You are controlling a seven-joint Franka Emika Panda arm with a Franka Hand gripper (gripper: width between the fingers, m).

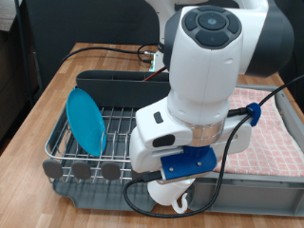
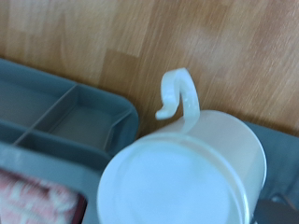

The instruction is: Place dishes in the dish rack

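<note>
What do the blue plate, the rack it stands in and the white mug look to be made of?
The plate looks like smooth plastic or glazed ceramic: even light-blue, slight sheen. The rack is thin silvery wire, apparently metal, in a matte dark grey tray that looks plastic. The mug, under the gripper, is plain matte white, ceramic or plastic; the blur leaves it open.

Plate (image 1: 85,120) upright in dish rack (image 1: 104,152); crate (image 1: 275,176) rightward.

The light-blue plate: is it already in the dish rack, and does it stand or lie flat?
In the rack, standing. The light-blue plate stands on edge, leaning slightly, among the wires of the dish rack.
</note>
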